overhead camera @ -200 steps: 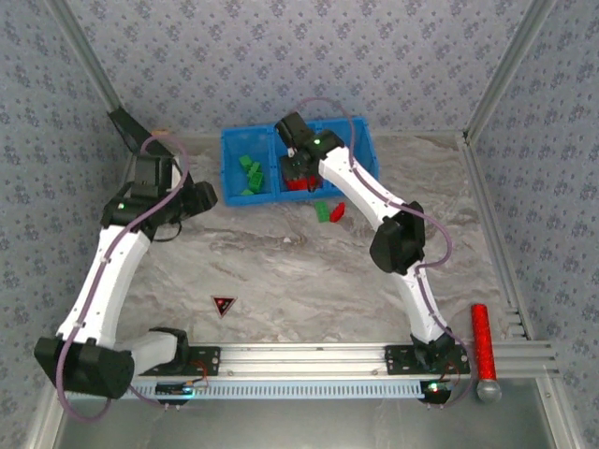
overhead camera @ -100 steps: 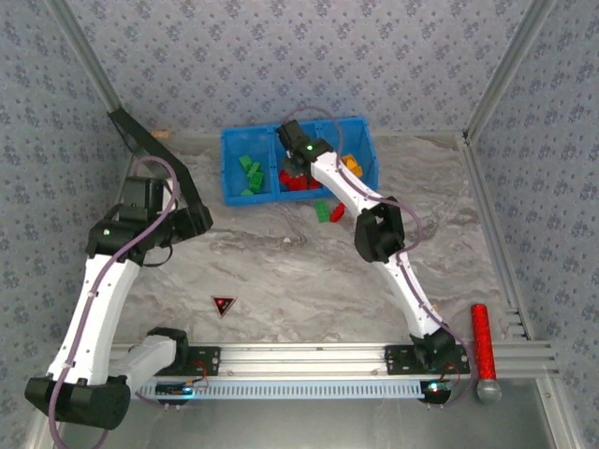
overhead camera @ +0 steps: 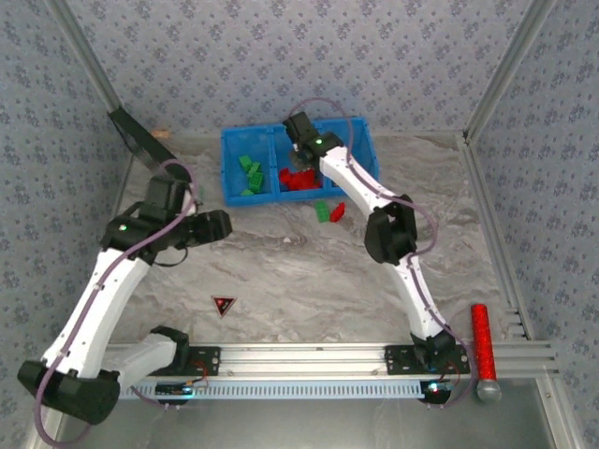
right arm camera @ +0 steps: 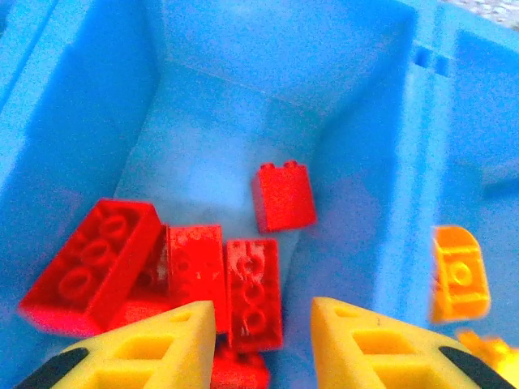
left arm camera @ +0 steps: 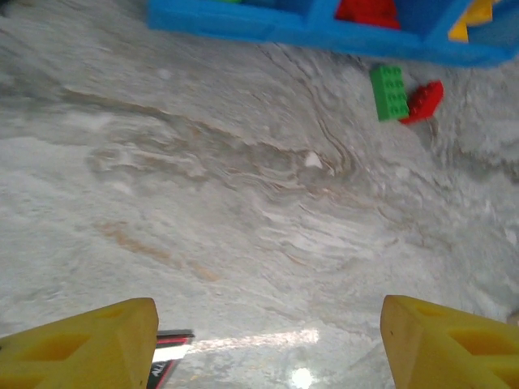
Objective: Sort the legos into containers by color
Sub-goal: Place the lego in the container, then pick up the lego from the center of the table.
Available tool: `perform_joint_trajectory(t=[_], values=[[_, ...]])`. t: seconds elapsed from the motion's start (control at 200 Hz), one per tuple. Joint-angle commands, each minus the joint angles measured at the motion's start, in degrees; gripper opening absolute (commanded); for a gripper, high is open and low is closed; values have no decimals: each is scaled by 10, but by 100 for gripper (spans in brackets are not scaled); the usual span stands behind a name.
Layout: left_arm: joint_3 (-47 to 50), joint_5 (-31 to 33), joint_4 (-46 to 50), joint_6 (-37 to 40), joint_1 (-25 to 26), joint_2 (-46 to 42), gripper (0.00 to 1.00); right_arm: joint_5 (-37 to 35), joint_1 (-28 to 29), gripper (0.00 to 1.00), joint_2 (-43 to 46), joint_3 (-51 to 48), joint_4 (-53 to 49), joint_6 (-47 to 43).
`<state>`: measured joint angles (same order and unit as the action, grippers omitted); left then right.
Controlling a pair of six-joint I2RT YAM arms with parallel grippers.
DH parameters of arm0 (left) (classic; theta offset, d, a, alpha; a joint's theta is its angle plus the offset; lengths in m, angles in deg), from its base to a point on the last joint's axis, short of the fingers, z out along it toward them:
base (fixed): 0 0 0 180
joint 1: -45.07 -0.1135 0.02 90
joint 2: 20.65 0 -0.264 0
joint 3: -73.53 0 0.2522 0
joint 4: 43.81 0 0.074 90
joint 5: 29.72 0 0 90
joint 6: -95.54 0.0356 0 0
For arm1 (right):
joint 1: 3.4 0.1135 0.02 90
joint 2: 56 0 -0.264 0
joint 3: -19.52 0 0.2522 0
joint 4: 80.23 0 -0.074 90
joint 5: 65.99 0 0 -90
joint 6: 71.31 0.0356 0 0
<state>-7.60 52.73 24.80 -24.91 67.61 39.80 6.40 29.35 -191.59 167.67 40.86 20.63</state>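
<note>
Tabletop (overhead camera: pixel 281 271): grey marbled surface with patterned walls around it.
Black panel (overhead camera: pixel 138 140): leans at the far left corner of the tabletop.
Left gripper (left arm camera: pixel 268 320): hovers over the left half of the tabletop, well apart from the bin. Its yellow fingers (left arm camera: pixel 89 336) are spread wide and released, with nothing between them.
Triangle sticker (overhead camera: pixel 223 305): red and black, lies flat toward the near edge, left of the middle.
Blue bin (overhead camera: pixel 226 168): stands at the far edge of the tabletop, about the middle, with three compartments side by side.
Left compartment (overhead camera: pixel 232 150): holds several green bricks (overhead camera: pixel 249 174).
Middle compartment (right arm camera: pixel 227 105): holds the red bricks (right arm camera: pixel 89 267), most of them crowded on its floor.
Right gripper (right arm camera: pixel 263 320): hangs over the middle compartment and points down into it. Its fingers (right arm camera: pixel 349 324) are parted a little and grasp nothing; red bricks lie below the gap.
Loose green brick (left arm camera: pixel 389 91): lies on the tabletop just in front of the bin's near wall.
Loose red brick (left arm camera: pixel 423 101): lies tilted and touches the right side of the loose green brick.
Right compartment (right arm camera: pixel 486 146): holds an orange brick (right arm camera: pixel 458 275) near the dividing wall.
Red stick (overhead camera: pixel 481 337): lies at the near right corner, grey end toward the near edge.
</note>
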Motion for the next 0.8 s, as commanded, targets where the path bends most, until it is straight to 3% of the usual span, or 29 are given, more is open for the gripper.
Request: perform_joint_trajectory(t=[0.0,0.095,0.24,0.55,0.795], values=[[-7,46,-52,-59,65,59,73,16,-16,38,114,-66,1,19],[-26,69,-93,-101,122,128,73,28,-33,41,198,-157,4,44],[-65,88,-156,-142,167,231,73,51,-77,45,333,-320,19,101],[-207,106,-217,-162,191,441,74,146,-195,55,576,-602,42,189],[-340,120,-176,-148,193,577,75,224,-258,72,655,-711,49,206]])
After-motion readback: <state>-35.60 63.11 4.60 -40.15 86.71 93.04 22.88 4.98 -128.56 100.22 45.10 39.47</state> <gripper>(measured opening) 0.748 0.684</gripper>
